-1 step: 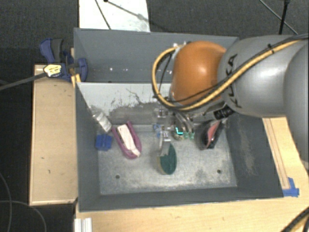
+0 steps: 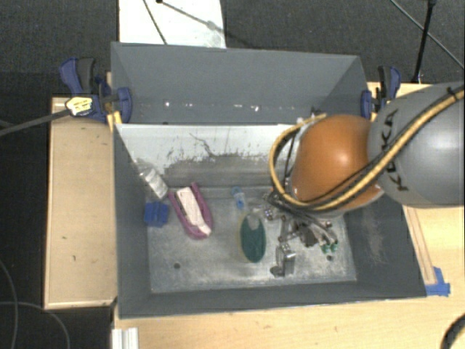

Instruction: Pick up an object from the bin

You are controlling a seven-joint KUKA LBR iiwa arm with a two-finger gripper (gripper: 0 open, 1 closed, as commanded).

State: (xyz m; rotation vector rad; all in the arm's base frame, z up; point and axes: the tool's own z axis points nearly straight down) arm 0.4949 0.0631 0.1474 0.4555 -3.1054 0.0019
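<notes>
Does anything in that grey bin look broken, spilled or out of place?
Nothing stands out. The purple-and-pink piece, blue block and dark green oval just lie loose on the bin floor. The back wall is scuffed, seemingly ordinary wear.

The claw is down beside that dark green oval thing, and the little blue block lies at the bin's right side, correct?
Not quite: the camera view shows the blue block lying at the left side of the bin, beside a pink and purple thing. The gripper is indeed down beside the dark green oval thing.

Claw [image 2: 283, 262] low in grey bin [image 2: 211, 271], beside dark green oval thing [image 2: 253, 240]
</notes>
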